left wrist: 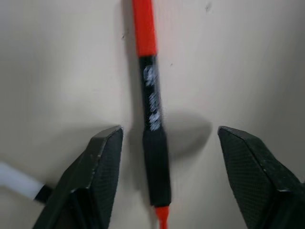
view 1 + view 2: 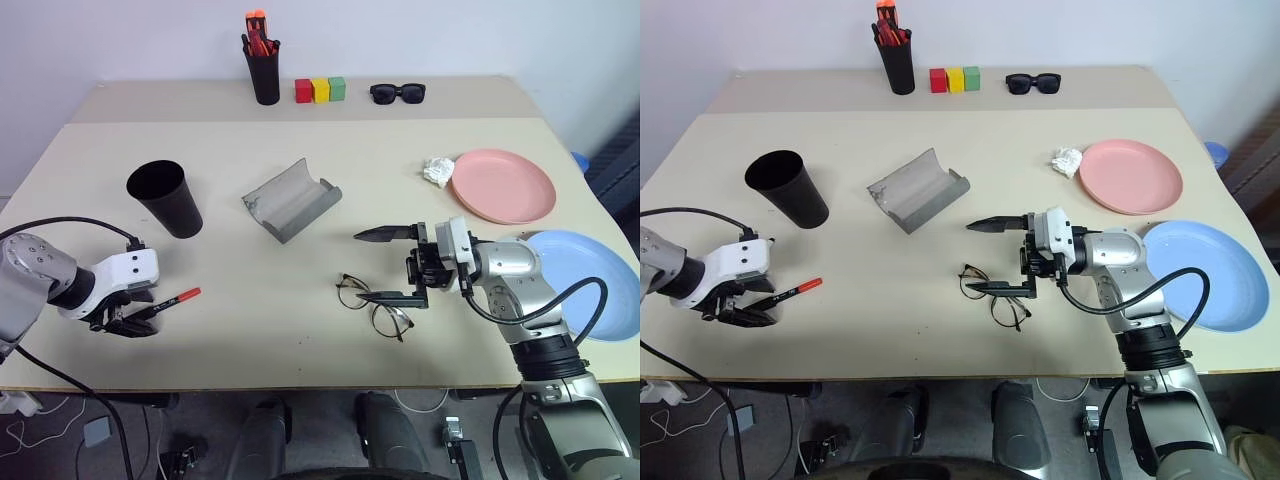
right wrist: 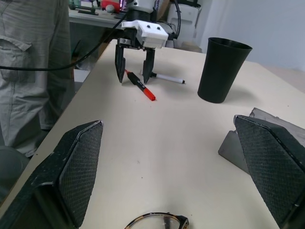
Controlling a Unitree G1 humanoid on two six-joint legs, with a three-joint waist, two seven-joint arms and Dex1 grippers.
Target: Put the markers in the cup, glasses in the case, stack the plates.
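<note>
Your left gripper is pointed steeply down at the table with its two fingers parted wide and nothing between them gripped yet: the red-capped marker lies flat on the tabletop directly under the claw, in the gap between the fingers. What matters for the closing move is how the marker's long axis sits: it runs crosswise to the line joining the two fingertips, so the fingers stand one on each side of its dark barrel rather than at its ends. That is the alignment you want. Note, though, that the barrel is nearer one finger than the other, so I judge that one pad will meet it first and may nudge it sideways before the other arrives; centre it if you can. The red cap reaches out past the fingers, toward the middle of the table, so most of the pen's length is on that side. The white-bodied marker lies just beside the claw on the far side, close enough that I would watch it is not caught as well. The cup stands upright beyond the claw, toward the back of the table, well within this arm's side. Your right gripper is wide open and empty, hanging level just beside the glasses, well apart from the markers, so the left arm is plainly the nearer one.
</note>
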